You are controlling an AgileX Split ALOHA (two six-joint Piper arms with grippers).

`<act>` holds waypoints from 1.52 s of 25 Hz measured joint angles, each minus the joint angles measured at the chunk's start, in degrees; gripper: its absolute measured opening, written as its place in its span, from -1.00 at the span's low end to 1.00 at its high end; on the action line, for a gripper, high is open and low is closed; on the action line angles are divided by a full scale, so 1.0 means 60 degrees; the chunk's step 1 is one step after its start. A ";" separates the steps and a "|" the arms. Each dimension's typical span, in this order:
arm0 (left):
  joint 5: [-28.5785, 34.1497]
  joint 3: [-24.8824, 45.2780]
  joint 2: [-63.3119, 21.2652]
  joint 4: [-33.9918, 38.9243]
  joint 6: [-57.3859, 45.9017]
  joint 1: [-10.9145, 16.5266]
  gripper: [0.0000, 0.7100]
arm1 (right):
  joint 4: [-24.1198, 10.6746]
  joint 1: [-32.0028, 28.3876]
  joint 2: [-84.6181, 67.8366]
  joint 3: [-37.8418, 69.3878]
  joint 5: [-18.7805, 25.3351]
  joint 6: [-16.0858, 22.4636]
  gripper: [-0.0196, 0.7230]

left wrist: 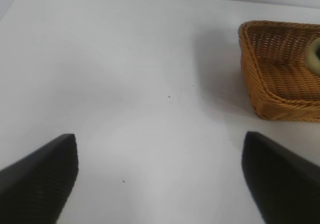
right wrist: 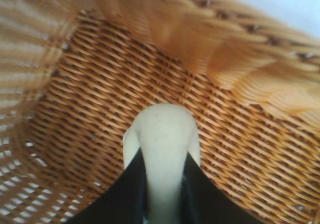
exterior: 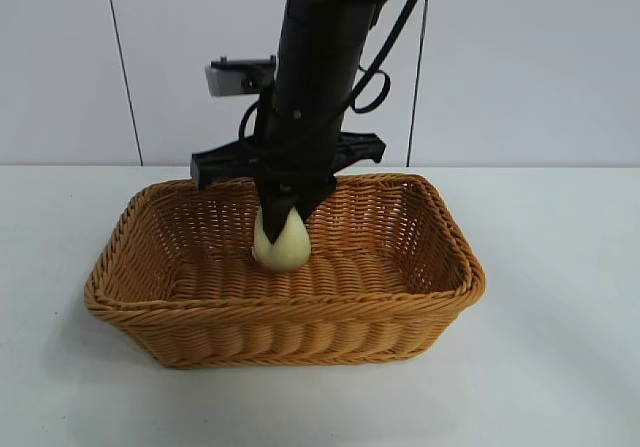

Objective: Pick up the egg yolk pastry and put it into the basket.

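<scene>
- Right tool: pointed steeply down into the basket, its two dark fingers pressed on either side of the egg yolk pastry, which is pinched between them. The jaws stand narrow, set to the width of the pastry. Judged purpose: to carry the pastry down to the floor of the basket before letting go.
- Egg yolk pastry: small pale cream lump, squeezed into a tapering shape by the grip. It sits inside the basket, low over the woven floor, left of the middle as the exterior view shows it. Whether its underside already touches the weave cannot be told.
- Basket: large rectangular wicker piece, orange-tan, sloping sides, thick braided rim, standing on the white tabletop. Contents: the pastry only, with the right tool reaching in; nothing else is visible inside.
- Left tool: jaws spread wide, holding nothing, hovering over bare tabletop well apart from the basket, which shows at the edge of its own wrist view. Judged idle; it takes no part in the placing.
- Stage, as a judgement: the placing is nearly finished; only the release and the withdrawal of the right tool remain.
</scene>
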 joint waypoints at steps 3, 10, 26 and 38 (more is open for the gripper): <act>0.0000 0.0000 0.0000 0.0000 0.0000 0.0000 0.81 | 0.0000 0.0000 0.0000 0.0000 0.0305 0.0000 -0.03; 0.0000 0.0000 0.0000 0.0000 0.0000 0.0000 0.81 | -0.0206 0.0000 -0.0165 -0.0888 0.1518 -0.0061 0.83; 0.0000 0.0000 0.0000 0.0000 0.0000 0.0000 0.81 | -0.1167 -0.1985 -0.0442 -0.3643 0.2863 0.0150 0.86; 0.0000 0.0000 0.0000 0.0000 0.0000 0.0000 0.81 | -0.1425 -0.5609 -0.0442 -0.3643 0.2871 0.0007 0.86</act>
